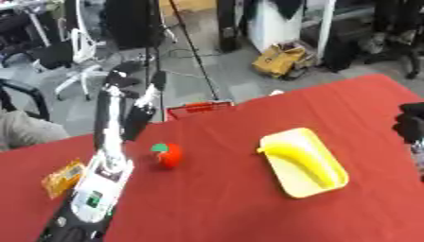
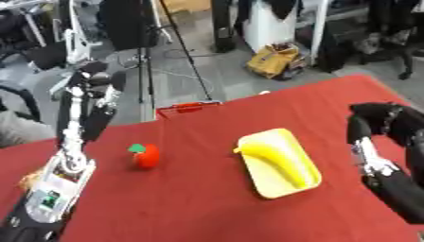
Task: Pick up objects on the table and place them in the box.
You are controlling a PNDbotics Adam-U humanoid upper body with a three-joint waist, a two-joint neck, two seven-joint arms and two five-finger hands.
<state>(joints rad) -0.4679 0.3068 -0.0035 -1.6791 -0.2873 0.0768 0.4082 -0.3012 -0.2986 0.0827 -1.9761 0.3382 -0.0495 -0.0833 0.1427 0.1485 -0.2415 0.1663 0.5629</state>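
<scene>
Red cloth covers the table (image 1: 224, 208), and bare cloth lies all around the red tomato-shaped fruit with a green cap (image 1: 168, 154), which sits apart from everything else, left of centre. Right of it, well apart, a shallow yellow rectangular tray (image 1: 286, 182) holds a yellow banana (image 1: 300, 162); the banana's long axis runs from the tray's near-left upper corner down toward its lower right, stem end toward the fruit. At the far table edge a red wire-rimmed box (image 1: 197, 108) shows only its rim, the rest hidden below the edge. An orange packet (image 1: 63, 177) lies by the left forearm, half cut off in the right eye view. The left hand (image 1: 128, 101) is raised over the left side of the table, fingers bent over toward the thumb, holding nothing. The right hand (image 2: 383, 119) hangs over the right side of the table, fingers curled under, empty.
</scene>
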